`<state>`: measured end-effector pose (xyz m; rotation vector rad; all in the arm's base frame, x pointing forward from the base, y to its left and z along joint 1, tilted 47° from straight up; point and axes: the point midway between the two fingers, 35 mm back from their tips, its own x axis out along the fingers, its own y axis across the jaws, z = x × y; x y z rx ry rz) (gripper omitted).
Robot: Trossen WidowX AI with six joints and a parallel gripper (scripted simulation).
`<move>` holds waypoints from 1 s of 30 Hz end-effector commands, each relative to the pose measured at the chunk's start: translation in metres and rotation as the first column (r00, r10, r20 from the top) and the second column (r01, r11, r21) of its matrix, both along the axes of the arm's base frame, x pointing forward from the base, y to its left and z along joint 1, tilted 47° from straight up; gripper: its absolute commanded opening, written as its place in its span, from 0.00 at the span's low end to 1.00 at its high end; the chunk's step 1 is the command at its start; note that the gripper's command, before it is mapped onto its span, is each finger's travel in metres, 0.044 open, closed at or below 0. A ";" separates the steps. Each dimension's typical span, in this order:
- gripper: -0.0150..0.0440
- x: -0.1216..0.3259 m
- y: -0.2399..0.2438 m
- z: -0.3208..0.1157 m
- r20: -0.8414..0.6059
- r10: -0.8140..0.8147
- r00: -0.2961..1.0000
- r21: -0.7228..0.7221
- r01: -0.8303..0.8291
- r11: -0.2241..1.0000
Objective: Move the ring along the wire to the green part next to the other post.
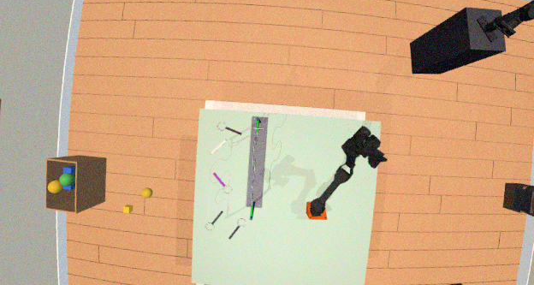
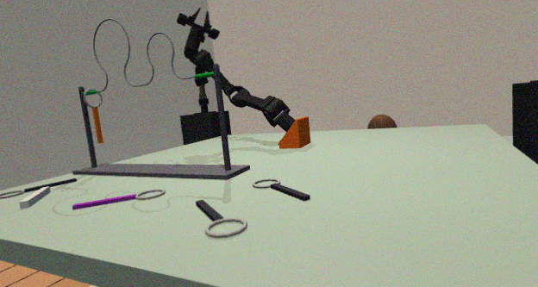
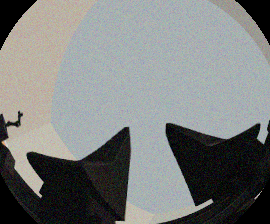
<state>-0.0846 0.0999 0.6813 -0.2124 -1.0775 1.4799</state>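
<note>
My tapering, hard-edged gripper point(image 2: 203, 13) point(image 3: 147, 129) is plain black, and my block-shaped base point(image 1: 323, 216) point(image 2: 303, 132) is solid orange. The flat rectangular tabletop point(image 1: 321, 258) point(image 2: 388, 199) under me is pale green, unpatterned but for grey shadows. I see a slim bar-shaped handle point(image 2: 97, 126) in orange below a thin round grey ring point(image 2: 101, 102). The curving wire point(image 2: 129, 57) is dark grey with bright green ends. A slim stick-like handle point(image 1: 219, 180) point(image 2: 103, 202) is purple, and the plank floor point(image 1: 299, 61) is orange-tan with dark seam lines.
</note>
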 end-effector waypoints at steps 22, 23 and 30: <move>0.53 0.295 -0.003 -0.046 -0.086 -0.745 0.662 -0.161 0.728 0.666; 0.53 0.304 -0.009 -0.049 -0.082 -0.763 0.641 -0.168 0.746 0.645; 0.53 0.362 -0.067 -0.073 -0.052 -0.875 0.482 -0.215 0.850 0.481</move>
